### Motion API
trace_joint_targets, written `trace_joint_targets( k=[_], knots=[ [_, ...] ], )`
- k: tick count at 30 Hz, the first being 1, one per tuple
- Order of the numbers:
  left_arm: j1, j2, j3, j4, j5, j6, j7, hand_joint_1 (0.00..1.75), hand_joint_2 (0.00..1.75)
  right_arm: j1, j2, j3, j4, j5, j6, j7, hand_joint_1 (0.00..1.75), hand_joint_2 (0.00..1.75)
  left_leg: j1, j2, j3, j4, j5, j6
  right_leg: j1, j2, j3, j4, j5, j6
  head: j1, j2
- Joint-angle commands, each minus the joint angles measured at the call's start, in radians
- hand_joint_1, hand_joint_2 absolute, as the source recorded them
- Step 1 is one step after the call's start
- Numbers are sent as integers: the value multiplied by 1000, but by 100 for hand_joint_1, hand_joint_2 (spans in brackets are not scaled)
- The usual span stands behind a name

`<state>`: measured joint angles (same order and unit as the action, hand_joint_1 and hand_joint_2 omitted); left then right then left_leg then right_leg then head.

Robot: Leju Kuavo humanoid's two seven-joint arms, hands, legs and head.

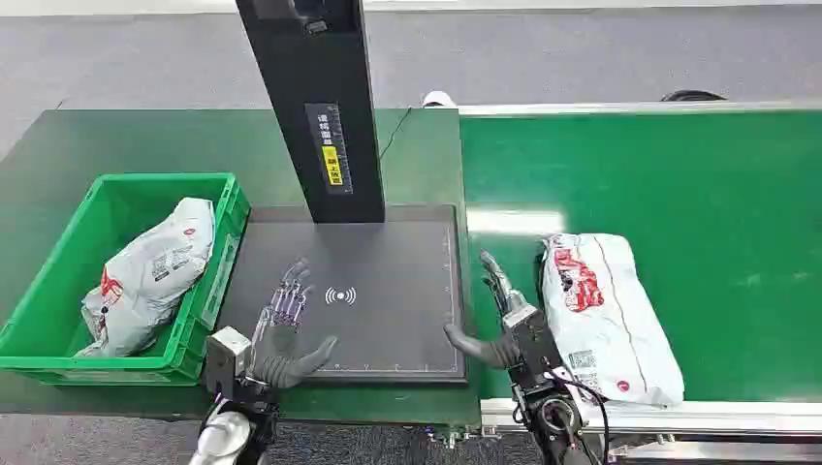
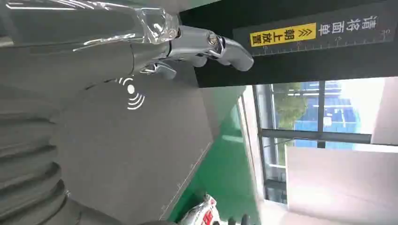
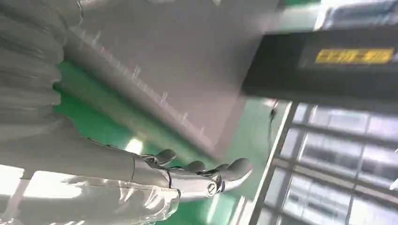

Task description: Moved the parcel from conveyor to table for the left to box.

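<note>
Parcel (image 1: 603,312): white plastic mailer with red print and a label patch, lying flat on the green conveyor (image 1: 679,213), near the belt's left edge and close to the near rail. Long axis runs roughly away from the robot, slightly angled.

Conveyor occupies the right half of the head view; a bright reflection strip sits on the belt just beyond the parcel.

Table (image 1: 87,145), green-topped, adjoins the conveyor on its left. It carries a dark scanner pad (image 1: 388,262) with a white wireless symbol at centre and ruler ticks along its edges. A black upright column (image 1: 310,107) rises from the pad's far edge and bears a yellow label and a printed scale.

Green crate (image 1: 53,281) stands on the table just left of the pad. Inside it lies a second white mailer (image 1: 150,271), crumpled, leaning toward the crate's right wall.

Right hand (image 1: 499,315): fingers extended and apart, thumb spread toward the pad, holding nothing. It sits at the seam between pad and belt, just beside the parcel's left edge; contact cannot be determined.

Left hand (image 1: 286,325): over the near-left part of the pad, fingers straight and spread, thumb out to the side, nothing in it.
</note>
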<state>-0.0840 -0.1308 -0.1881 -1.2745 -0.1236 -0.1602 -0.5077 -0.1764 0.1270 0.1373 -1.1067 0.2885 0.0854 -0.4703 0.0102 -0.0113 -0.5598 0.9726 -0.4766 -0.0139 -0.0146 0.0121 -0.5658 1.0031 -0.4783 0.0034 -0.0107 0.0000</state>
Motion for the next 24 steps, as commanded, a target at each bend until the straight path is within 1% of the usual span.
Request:
trace_joint_targets(
  k=[1,2,4,6,7,8,10,11,12,15,16,17,18,19,21,22,23,24],
  knots=[
    [19,11,25,13,-8,-4,9,0,175,-35,-66,-70,-48,95,-87,57,0,175,0,1,0,0,0,1,0,-1,1,-1,0,0,0,0],
    [21,11,27,11,-9,-4,10,0,175,-36,-66,-81,-53,102,-82,60,0,175,0,1,1,0,0,1,0,-1,1,-1,0,0,0,0],
    [31,15,30,3,-11,-5,11,0,175,-51,-84,-110,-56,151,-115,91,0,175,0,1,1,0,0,1,0,-1,1,-1,0,0,0,0],
    [35,17,31,1,-13,-6,11,0,175,-62,-91,-133,-52,167,-106,96,0,175,0,1,0,0,0,1,0,-1,0,0,0,0,0,0],
    [37,18,31,1,-14,-6,11,0,175,-73,-98,-147,-39,194,-126,123,0,175,-1,1,0,0,0,1,0,0,0,0,0,0,0,0],
    [39,18,32,1,-14,-6,11,0,175,-76,-101,-149,-40,193,-125,122,0,175,0,1,0,0,0,1,0,0,1,-1,0,0,0,0],
    [45,17,34,-5,-14,-5,11,0,175,-94,-119,-158,2,291,-177,195,0,175,0,2,1,0,0,1,0,0,1,0,0,0,0,0],
    [45,17,34,-5,-14,-5,11,0,175,-94,-119,-158,2,291,-177,195,0,175,0,1,1,0,0,1,0,0,1,-1,1,0,0,0],
    [50,17,35,-12,-18,-5,15,0,175,-103,-128,-159,31,348,-181,248,0,175,0,0,0,0,0,1,0,-1,1,-1,0,0,0,0],
    [59,15,36,-21,-22,-4,22,0,175,-101,-136,-150,55,446,-217,312,0,175,0,1,1,0,0,1,1,0,2,-2,1,0,0,0],
    [64,11,39,-29,-29,-4,33,0,175,-95,-136,-145,60,520,-224,377,0,175,0,2,2,-1,0,1,0,0,2,-1,1,0,0,0],
    [64,9,41,-30,-31,-4,35,0,175,-90,-129,-155,58,540,-223,388,0,175,0,1,1,-1,0,0,0,0,1,-1,0,0,0,0],
    [64,9,41,-30,-33,-4,37,0,175,-89,-131,-152,64,561,-221,409,0,175,0,1,2,-1,0,1,1,0,2,-2,0,0,0,0],
    [61,7,41,-28,-37,-5,43,0,175,-85,-128,-156,67,596,-183,454,0,175,0,1,1,0,0,0,1,0,2,-1,0,0,0,0],
    [56,7,39,-23,-39,-6,47,0,175,-81,-131,-146,87,634,-156,496,0,175,1,1,2,-1,0,0,1,-1,2,-1,0,0,0,0],
    [51,5,38,-16,-41,-6,51,0,175,-81,-127,-148,106,648,-95,543,0,175,1,1,2,-1,0,1,1,-1,3,-2,0,-1,0,0],
    [49,3,37,-14,-42,-6,52,0,175,-74,-123,-149,107,647,-98,541,0,175,0,1,2,-1,0,0,1,-1,2,-2,0,0,0,0],
    [42,3,35,-5,-42,-7,55,0,175,-75,-129,-134,125,667,-49,560,0,175,1,0,1,0,0,0,1,-1,2,-1,0,0,0,0]
  ],
)
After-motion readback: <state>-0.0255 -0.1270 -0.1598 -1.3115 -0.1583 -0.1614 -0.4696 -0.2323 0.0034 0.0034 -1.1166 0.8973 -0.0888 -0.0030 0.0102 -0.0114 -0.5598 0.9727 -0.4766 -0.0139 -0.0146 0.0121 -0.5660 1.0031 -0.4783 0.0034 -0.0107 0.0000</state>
